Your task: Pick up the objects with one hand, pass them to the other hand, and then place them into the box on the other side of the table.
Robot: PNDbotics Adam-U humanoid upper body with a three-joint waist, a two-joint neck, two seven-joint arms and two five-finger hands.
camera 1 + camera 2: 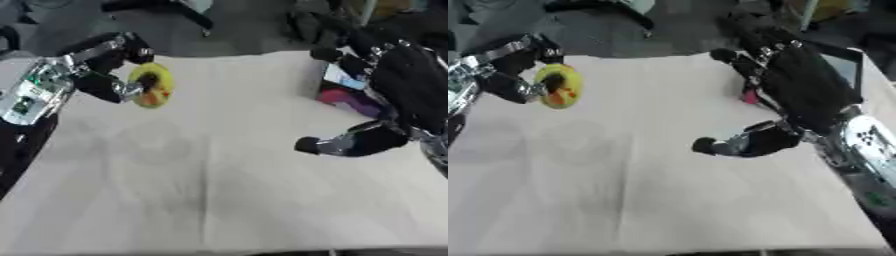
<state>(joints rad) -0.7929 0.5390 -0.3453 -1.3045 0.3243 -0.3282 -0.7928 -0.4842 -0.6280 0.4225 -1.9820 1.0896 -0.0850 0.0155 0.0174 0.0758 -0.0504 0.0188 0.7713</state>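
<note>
Left hand [118,75], at 10 o'clock above the tabletop [219,190], has its fingers curled round a yellow disc-shaped object [150,84], held off the surface. Right hand [785,85], at 2 o'clock, hangs with fingers spread, empty, in front of the box [346,87].

This looks like a lab or workshop set up for robot trials. A wide worktop [219,190] is covered with a plain pale cloth, creased down the middle. Beyond its far edge lies a grey floor [236,30] with dark gear and chair legs [175,12] scattered about, blurred. A box [346,87] stands at the worktop's right side.
</note>
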